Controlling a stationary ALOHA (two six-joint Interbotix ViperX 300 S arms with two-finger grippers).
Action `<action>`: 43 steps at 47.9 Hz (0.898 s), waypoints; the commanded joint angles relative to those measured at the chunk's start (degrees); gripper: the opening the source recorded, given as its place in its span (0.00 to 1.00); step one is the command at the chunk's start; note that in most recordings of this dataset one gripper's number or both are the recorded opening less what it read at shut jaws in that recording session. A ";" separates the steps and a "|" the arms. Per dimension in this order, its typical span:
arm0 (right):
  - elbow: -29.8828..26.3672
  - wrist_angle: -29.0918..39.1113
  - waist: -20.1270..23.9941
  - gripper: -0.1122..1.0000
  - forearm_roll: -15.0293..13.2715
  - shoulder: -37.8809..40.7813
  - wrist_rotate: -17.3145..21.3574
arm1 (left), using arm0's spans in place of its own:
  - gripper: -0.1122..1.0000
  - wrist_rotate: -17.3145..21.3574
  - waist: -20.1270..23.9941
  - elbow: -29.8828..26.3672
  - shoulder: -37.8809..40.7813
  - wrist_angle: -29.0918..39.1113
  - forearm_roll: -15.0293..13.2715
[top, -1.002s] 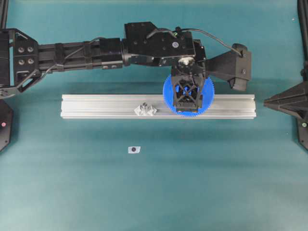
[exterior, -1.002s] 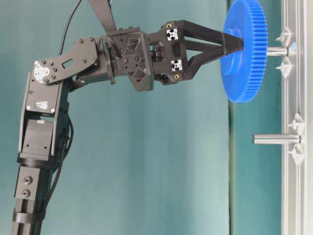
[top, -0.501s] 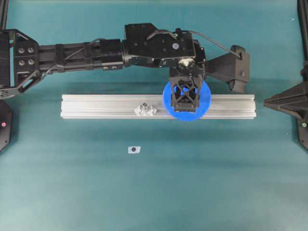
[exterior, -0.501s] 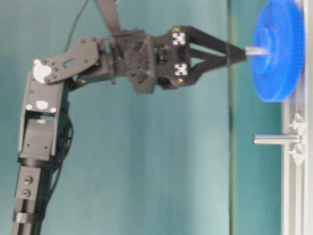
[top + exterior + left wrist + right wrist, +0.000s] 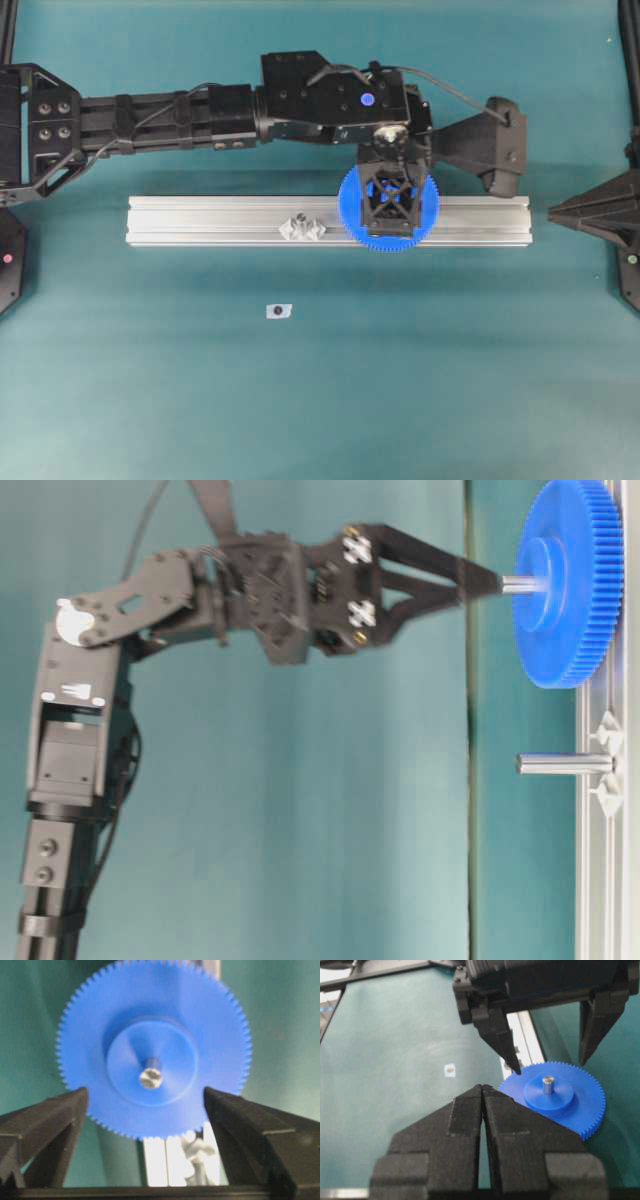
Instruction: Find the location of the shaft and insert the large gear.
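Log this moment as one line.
gear: seated on shaft | left gripper: open, above gear | right gripper: shut, idle

Open teal table [image 5: 400,380] lies in front of the rail [image 5: 200,220], broken only by a small tag [image 5: 279,311]. On the rail, the gear [image 5: 352,215] and a second pin [image 5: 565,764] block passage; the left arm [image 5: 180,110] spans behind it.

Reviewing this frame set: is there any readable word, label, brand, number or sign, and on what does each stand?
No readable text in any view.
White label on the black left arm's lower housing: print too small and blurred to read.
White square markers on the left gripper: patterns, no letters.
Small white tag on the teal table: dark dot only, no legible writing.
Bright blue toothed plastic gear and aluminium rail: no markings visible.
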 commanded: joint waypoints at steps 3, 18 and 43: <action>-1.05 -0.26 0.00 0.13 0.00 0.53 0.44 | 0.95 -0.26 -0.35 -3.60 -3.52 0.00 0.18; -0.97 -0.26 0.00 0.13 0.00 0.44 0.44 | 0.95 -0.26 -0.53 -5.01 -3.52 4.13 0.09; -0.88 -0.26 0.00 0.13 0.00 0.53 0.44 | 0.94 0.18 -0.62 -10.81 -3.08 8.61 0.18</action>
